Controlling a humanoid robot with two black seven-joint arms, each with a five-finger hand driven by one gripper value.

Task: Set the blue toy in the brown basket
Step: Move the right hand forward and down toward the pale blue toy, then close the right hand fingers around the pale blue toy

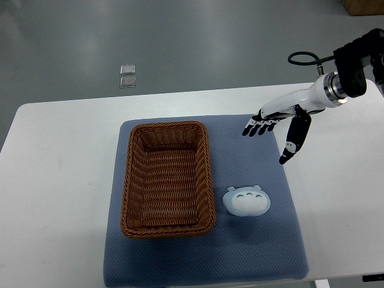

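Above the mat's far right corner, the right hand [277, 123] hovers spread and empty; approach step: descend toward the blue toy [246, 201] beside the brown basket [167, 178].

A white table [54, 156] is being backed by a grey floor [180, 36]; overhead light is being reflected there, beside two small clear squares [127, 75].

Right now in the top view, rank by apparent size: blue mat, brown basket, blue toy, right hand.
1. blue mat
2. brown basket
3. right hand, open; the hand sits raised nearer the camera, so looks larger than the toy
4. blue toy
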